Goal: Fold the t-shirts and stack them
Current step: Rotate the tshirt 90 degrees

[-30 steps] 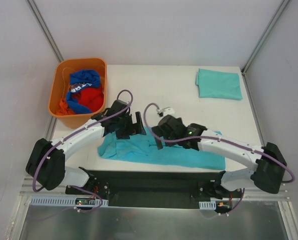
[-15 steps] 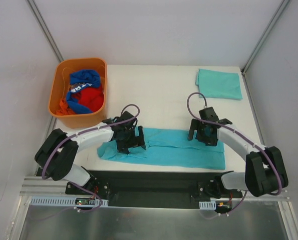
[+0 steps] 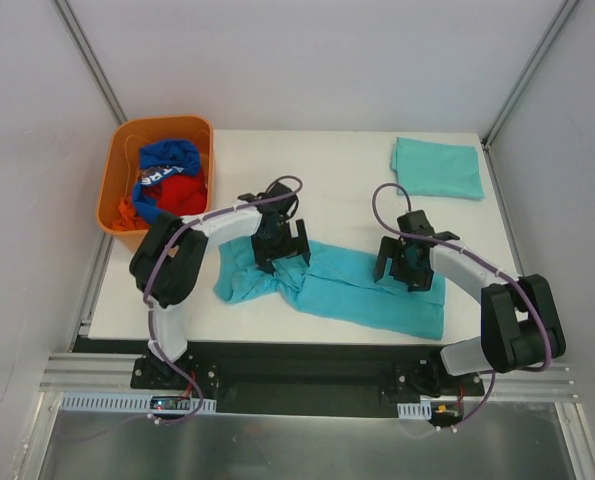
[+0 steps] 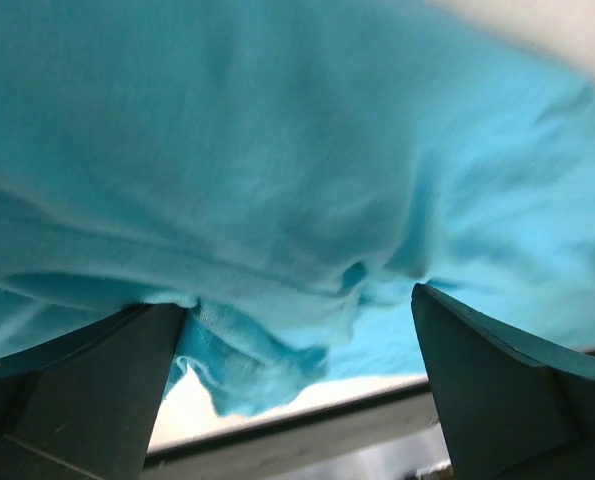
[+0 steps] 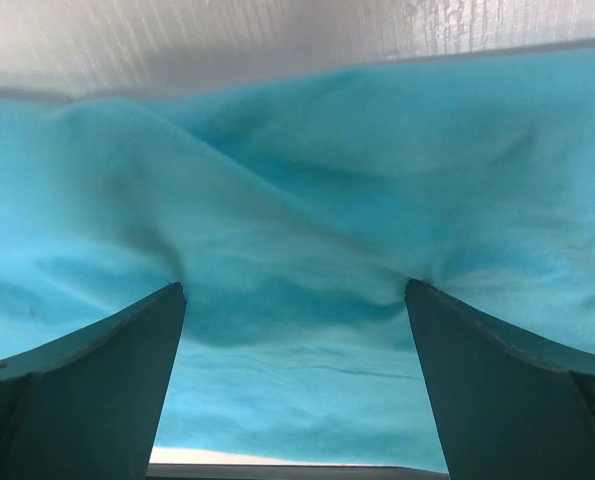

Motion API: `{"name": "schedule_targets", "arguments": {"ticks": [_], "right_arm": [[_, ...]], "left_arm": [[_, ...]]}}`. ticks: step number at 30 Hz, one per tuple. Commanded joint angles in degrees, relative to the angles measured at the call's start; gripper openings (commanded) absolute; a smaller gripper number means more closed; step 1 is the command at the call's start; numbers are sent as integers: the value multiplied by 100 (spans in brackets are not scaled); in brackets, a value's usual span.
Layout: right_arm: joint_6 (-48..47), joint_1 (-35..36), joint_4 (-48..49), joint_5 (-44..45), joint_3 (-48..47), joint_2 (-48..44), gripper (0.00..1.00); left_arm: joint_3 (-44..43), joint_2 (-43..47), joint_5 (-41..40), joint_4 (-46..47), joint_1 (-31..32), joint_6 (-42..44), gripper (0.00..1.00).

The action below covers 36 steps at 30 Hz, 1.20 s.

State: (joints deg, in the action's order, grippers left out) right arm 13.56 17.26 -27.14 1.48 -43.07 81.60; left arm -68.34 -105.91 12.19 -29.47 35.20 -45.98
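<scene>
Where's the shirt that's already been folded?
In the overhead view, the folded teal t-shirt lies flat at the far right corner of the table, opposite the orange basket at the far left and farther back than the spread-out teal t-shirt.

1 t-shirt (image 3: 357,288) at front of table (image 3: 337,180), folded t-shirt (image 3: 437,168) far right, bin (image 3: 111,190) far left

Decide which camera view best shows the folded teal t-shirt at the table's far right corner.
The top external view: the folded t-shirt lies whole and unobstructed there, a neat rectangle. Neither wrist view shows it at all; both are filled with close-up fabric of the other, rumpled t-shirt.
</scene>
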Motion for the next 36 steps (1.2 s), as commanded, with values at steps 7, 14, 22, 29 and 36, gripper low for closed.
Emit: {"name": "schedule_targets", "arguments": {"ticks": [7, 14, 22, 29, 36], "right_arm": [[208, -12, -573, -963, 263, -381, 97], [524, 1138, -364, -1641, 580, -347, 97], [946, 2694, 314, -2230, 116, 118, 97], [824, 3328, 192, -2126, -622, 462, 97], [604, 3040, -784, -913, -1405, 41, 97]], "left_arm": [[-3956, -2925, -15, -460, -532, 1081, 99], [-7251, -4587, 460, -1052, -628, 1285, 99], [-7616, -5071, 863, -736, -936, 977, 99], [-7616, -5281, 1495, 529, -1059, 767, 99], [-7607, -5178, 1445, 1392, -1226, 405, 99]]}}
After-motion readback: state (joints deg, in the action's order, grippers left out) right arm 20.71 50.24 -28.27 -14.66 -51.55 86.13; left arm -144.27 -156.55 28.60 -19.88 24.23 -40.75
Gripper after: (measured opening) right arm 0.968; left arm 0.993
